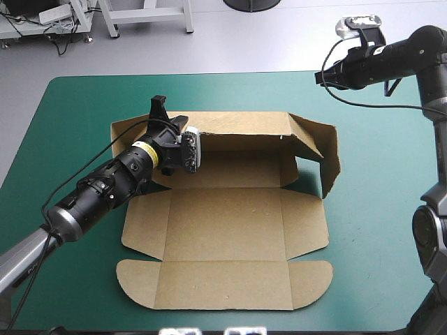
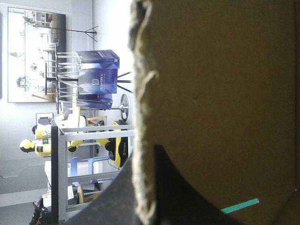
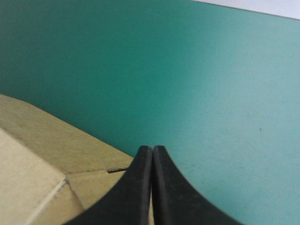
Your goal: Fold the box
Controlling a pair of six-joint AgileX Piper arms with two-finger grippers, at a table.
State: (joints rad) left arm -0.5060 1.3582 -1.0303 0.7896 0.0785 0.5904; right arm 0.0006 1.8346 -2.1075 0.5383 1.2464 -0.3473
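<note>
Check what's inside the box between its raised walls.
The box shows only bare brown floor there. The left gripper and arm cover its left corner, so that part is unseen.

No writing, label or number is legible on the box [image 1: 223, 230] or teal-green cover [image 1: 380, 265].

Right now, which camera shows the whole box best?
The high view: the box shows whole, far and right walls raised. The left wrist view shows only one board edge; the right wrist view, a corner.
</note>
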